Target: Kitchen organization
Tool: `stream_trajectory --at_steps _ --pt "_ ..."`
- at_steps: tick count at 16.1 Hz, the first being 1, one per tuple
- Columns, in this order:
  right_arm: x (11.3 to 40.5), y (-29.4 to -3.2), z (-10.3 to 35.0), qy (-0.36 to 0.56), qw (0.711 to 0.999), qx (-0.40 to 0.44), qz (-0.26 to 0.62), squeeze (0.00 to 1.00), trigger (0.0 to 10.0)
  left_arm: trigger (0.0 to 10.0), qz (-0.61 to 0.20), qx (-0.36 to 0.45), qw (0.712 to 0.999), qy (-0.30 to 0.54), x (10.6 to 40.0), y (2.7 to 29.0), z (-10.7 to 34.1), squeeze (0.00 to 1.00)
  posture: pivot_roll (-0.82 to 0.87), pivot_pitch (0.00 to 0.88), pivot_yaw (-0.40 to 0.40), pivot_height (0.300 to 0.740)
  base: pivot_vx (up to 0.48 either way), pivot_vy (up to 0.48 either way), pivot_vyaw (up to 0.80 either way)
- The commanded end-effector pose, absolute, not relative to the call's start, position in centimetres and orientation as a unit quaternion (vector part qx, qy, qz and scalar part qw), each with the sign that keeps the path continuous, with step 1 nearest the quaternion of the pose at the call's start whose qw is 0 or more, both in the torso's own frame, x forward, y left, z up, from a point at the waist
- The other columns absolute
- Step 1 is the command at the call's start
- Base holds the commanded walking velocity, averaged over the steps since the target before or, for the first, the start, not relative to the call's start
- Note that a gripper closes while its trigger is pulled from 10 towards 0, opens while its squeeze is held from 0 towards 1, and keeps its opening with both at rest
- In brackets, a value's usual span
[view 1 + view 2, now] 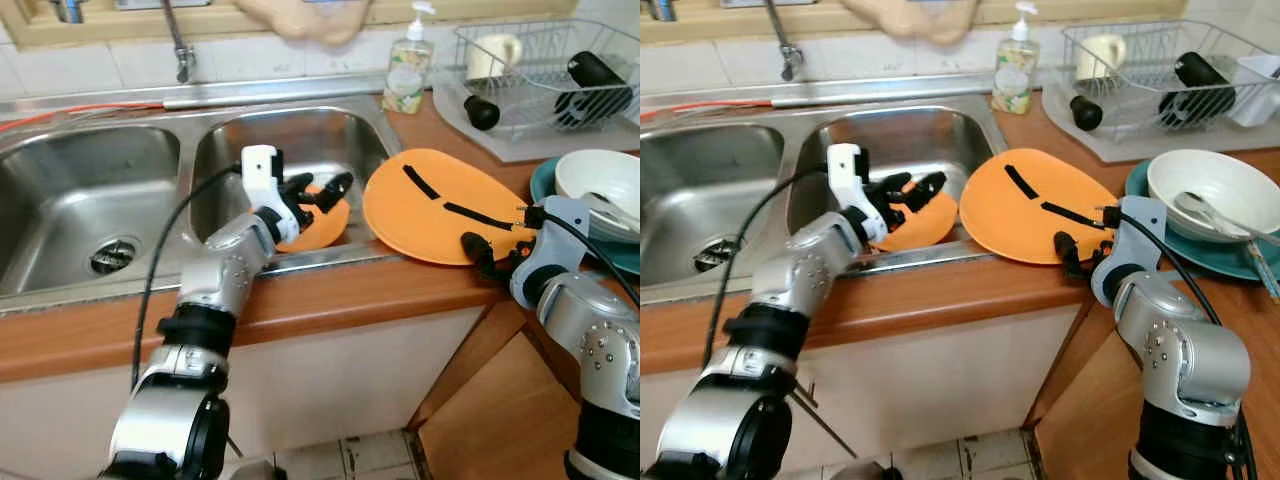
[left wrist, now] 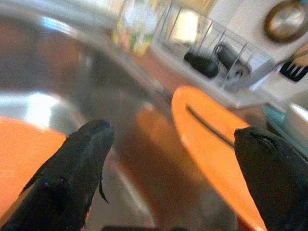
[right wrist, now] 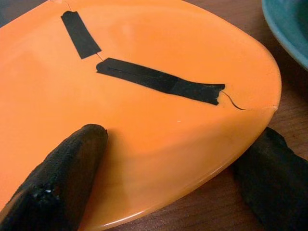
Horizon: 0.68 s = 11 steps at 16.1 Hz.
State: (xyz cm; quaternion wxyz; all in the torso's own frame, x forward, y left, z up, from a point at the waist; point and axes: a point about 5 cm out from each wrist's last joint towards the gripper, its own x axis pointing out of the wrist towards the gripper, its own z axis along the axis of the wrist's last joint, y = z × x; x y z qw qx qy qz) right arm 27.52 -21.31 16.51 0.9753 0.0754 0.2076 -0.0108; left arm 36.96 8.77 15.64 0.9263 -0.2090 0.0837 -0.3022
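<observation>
Right wrist view had the right gripper [image 3: 168, 168] straddling the near rim of the big plate [image 3: 159, 120], one finger [image 3: 62, 173] on top, the other beneath on the wood surface [image 3: 226, 202]; jaws spread w/ rim between, not squeezing yet. Plate sat tilted on the sink [image 1: 300, 130] edge, taped over a crack. Left gripper [image 1: 318, 192] hovered over the small plate [image 1: 325, 225] in the right basin, jaws apart, empty. My call: close on the rim away from the crack, grip gently, lift level, keep clear of the bowl [image 1: 600, 180] stack beside it.
</observation>
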Motion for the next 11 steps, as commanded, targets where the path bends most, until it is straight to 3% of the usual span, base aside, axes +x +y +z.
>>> stream_trajectory --at_steps 1,11 --pt "27.8 -20.7 16.6 0.206 0.975 0.081 0.008 0.0 10.0 10.0 -0.302 -0.225 0.922 0.089 37.4 8.7 15.7 0.0 -0.15 0.0 0.077 0.74 0.0 0.0 0.0" --pt "27.6 -20.0 17.1 0.181 0.98 0.081 0.018 0.0 10.0 10.0 -0.389 -0.25 0.871 0.165 37.1 5.3 13.8 0.0 -0.18 0.0 0.125 0.74 0.0 0.0 0.0"
